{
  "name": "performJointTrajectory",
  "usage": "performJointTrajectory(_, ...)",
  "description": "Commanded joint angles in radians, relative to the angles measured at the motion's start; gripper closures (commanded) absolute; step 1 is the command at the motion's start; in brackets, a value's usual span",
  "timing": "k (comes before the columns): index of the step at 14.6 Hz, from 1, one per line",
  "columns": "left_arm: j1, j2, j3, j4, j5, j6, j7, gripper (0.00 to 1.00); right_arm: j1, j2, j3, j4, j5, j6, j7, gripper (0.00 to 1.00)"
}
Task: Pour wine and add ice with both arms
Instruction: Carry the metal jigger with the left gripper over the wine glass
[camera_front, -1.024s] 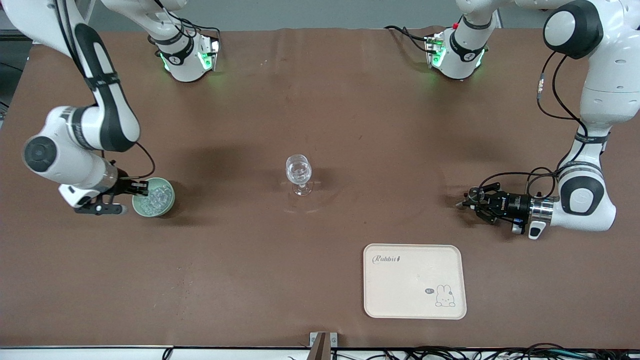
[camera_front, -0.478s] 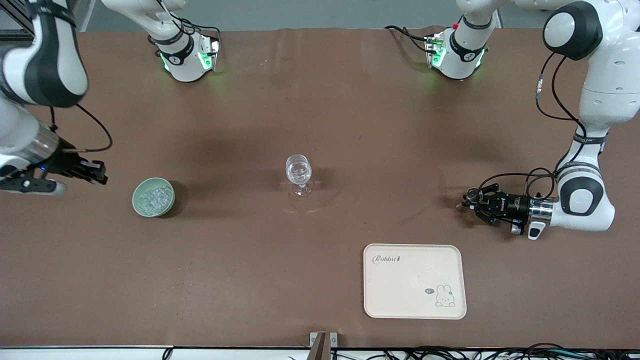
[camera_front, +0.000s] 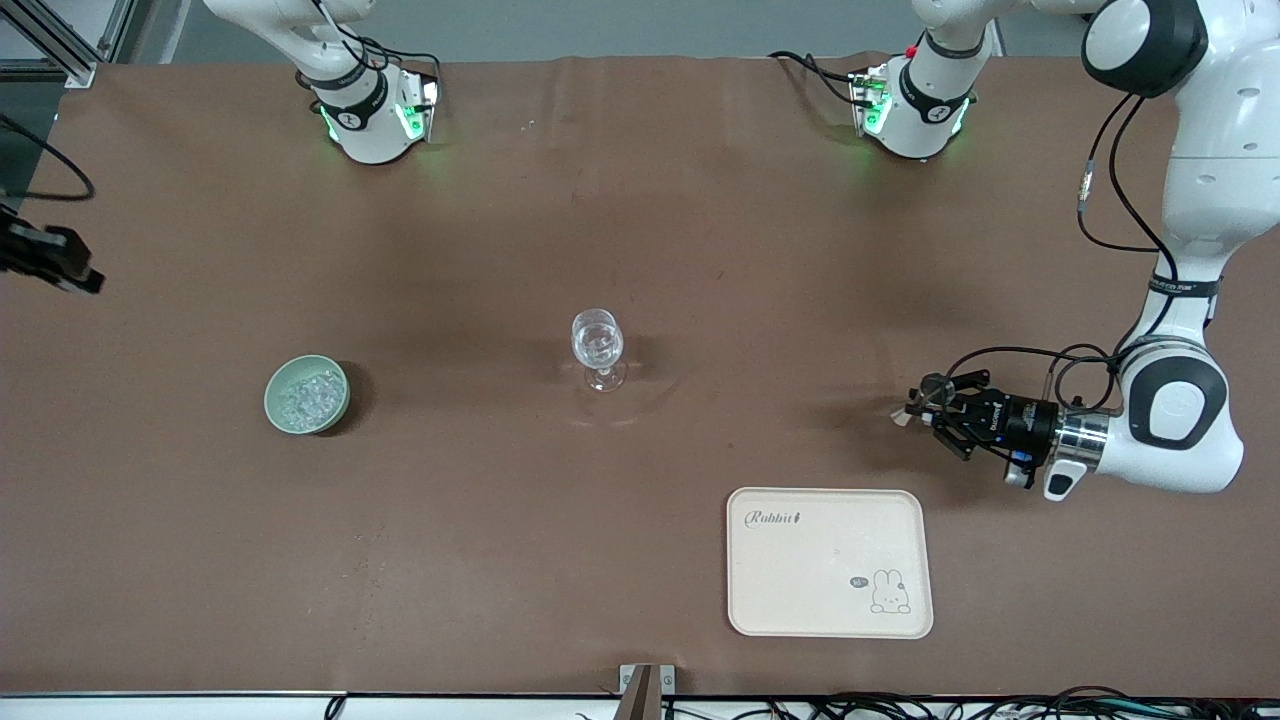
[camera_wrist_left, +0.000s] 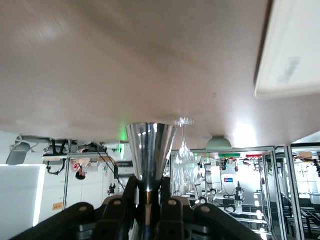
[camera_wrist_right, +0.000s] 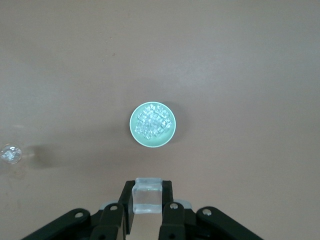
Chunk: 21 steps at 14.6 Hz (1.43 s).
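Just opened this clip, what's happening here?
The right gripper, at the right arm's end of the table, is shut on a clear ice cube above the green bowl of ice. The left gripper holds a shiny metal cone-shaped cup near the cream rabbit tray. The clear stemmed glass stands mid-table.

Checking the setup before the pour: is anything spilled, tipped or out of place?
Nothing stands out. The glass stands upright, the ice sits heaped in its bowl, and the tray lies flat. The right gripper holds one cube; the left gripper holds a metal cup.
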Motion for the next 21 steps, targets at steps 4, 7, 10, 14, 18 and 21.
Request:
performJointTrajectory(4, 0.001, -0.038, -0.188, -0.012, -0.013, 0.166, -0.148, 1.00, -0.008, 0.016, 0.014, 0.059, 0.001, -0.071, 0.008, 0.97)
performJointTrajectory(7, 0.000, -0.050, -0.290, -0.013, -0.001, 0.273, -0.263, 1.00, -0.010, 0.017, 0.014, 0.059, 0.001, -0.068, 0.006, 0.97)
performJointTrajectory(10, -0.035, -0.076, -0.339, -0.023, 0.001, 0.340, -0.350, 1.00, -0.008, 0.017, 0.014, 0.059, 0.001, -0.066, 0.006, 0.97)
performJointTrajectory(14, -0.129, -0.136, -0.339, -0.065, 0.002, 0.466, -0.468, 1.00, -0.008, 0.017, 0.014, 0.059, 0.002, -0.069, 0.005, 0.97)
performJointTrajectory(18, -0.197, -0.191, -0.339, -0.116, 0.005, 0.550, -0.539, 1.00, -0.010, 0.017, 0.014, 0.059, 0.002, -0.069, 0.003, 0.97)
performJointTrajectory(21, -0.217, -0.257, -0.337, -0.203, 0.005, 0.599, -0.539, 1.00, -0.010, 0.017, 0.014, 0.059, 0.002, -0.069, 0.003, 0.97)
